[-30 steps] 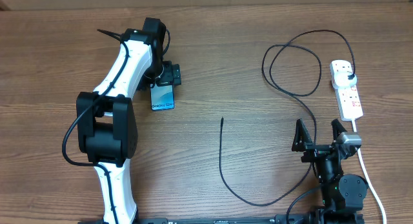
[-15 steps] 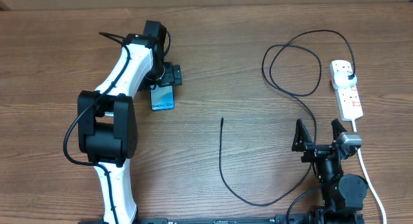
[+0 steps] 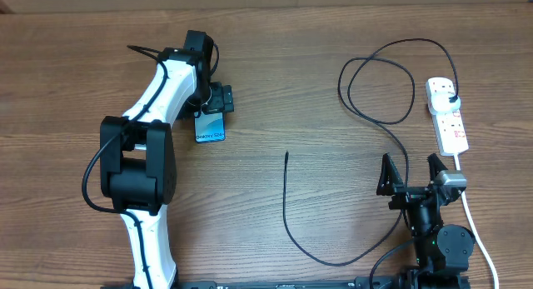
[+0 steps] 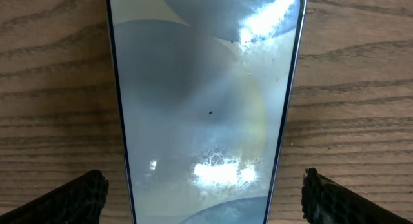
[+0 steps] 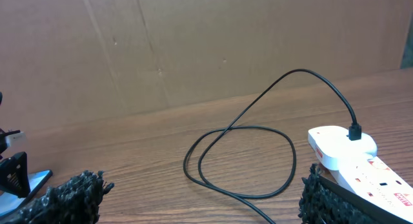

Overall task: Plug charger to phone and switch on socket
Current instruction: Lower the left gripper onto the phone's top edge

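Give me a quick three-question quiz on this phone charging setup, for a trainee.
1. True or false: the charger tip is plugged into the phone.
2. The left gripper over the phone is: A open, B shut on it.
3. Fill in: the charger's black plug sits in the ____.
Key: 1 false, the tip lies on the table apart from the phone; 2 A; 3 socket.

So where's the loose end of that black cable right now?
In the overhead view, the charger's free tip lies on the table near its middle. It is to the right of the phone and left of the right gripper, touching neither.
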